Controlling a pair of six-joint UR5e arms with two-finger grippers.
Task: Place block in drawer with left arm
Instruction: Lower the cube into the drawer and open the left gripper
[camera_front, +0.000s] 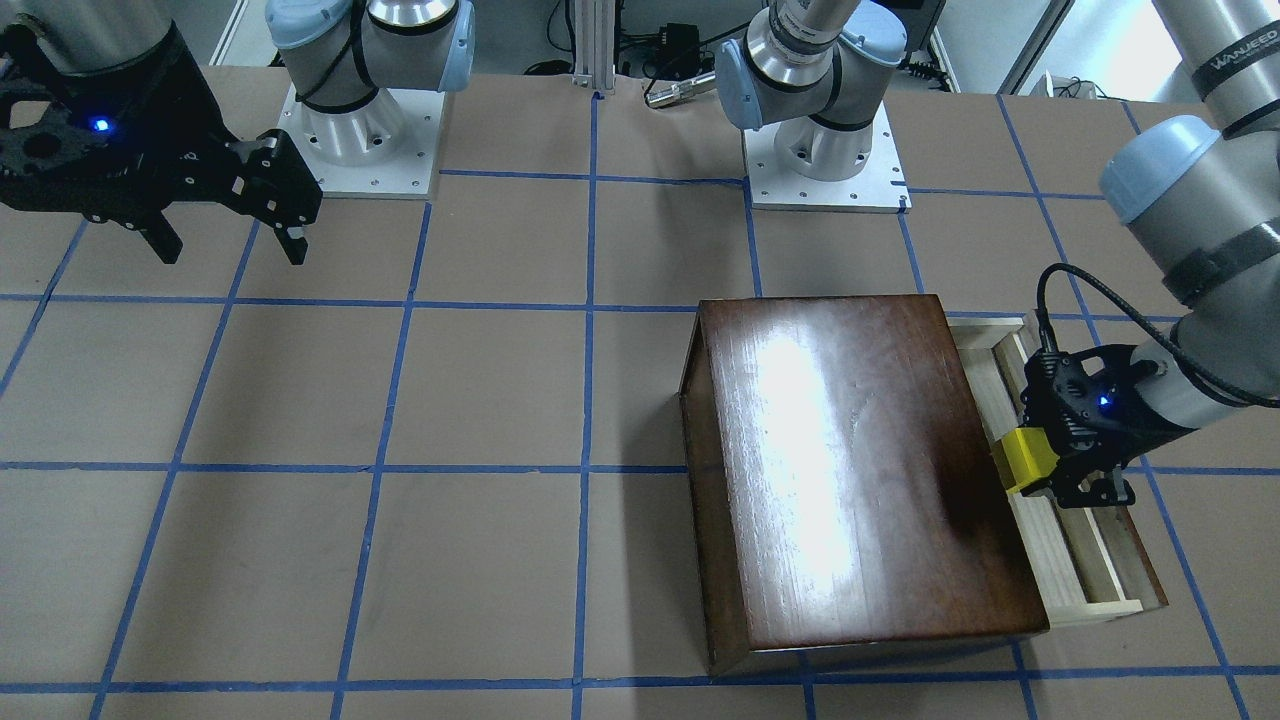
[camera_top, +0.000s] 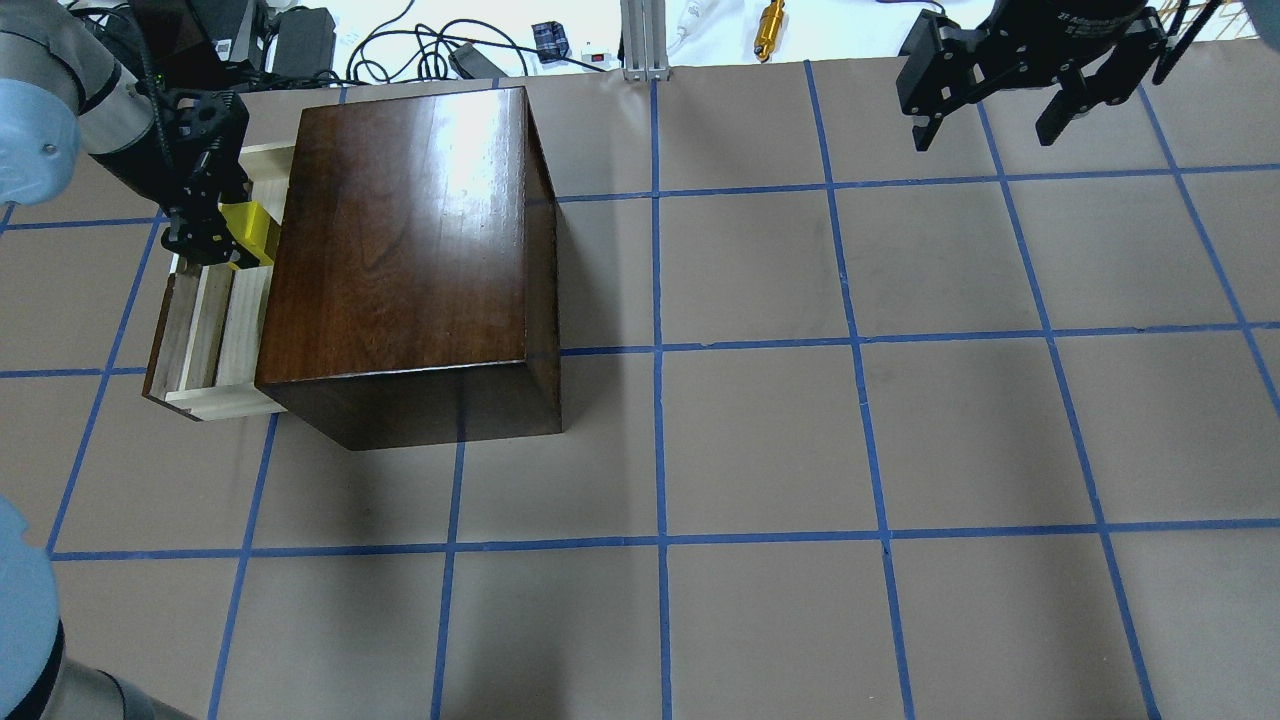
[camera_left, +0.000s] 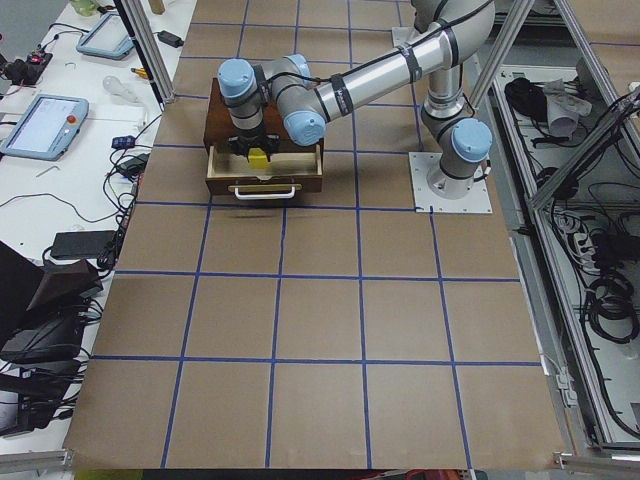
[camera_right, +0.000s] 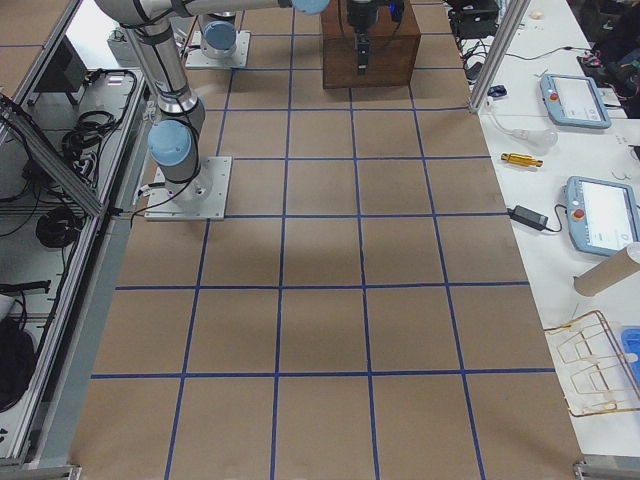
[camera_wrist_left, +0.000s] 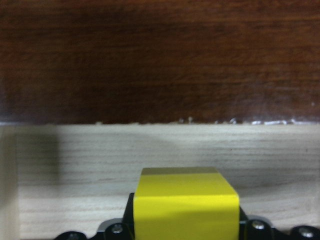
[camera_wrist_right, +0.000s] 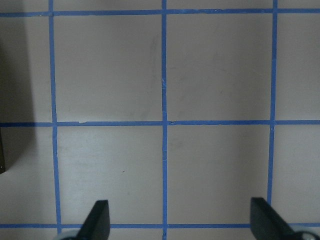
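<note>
Now | left tool holds block over drawer | handle: side view only

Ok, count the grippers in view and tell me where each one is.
2. The left gripper holds the yellow block over the open drawer; the right gripper hangs open above the table, far from the box.

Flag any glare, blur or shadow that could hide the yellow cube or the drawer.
Front-facing view: broad white glare washes the top of the glossy dark brown wooden box, but the small bright yellow cube reads clearly. Overhead view: milder glare on the same top. Left wrist view: soft focus, and shadow darkens the shallow pale-wood drawer at left. Right wrist view: sharp, black fingers cut off.
</note>
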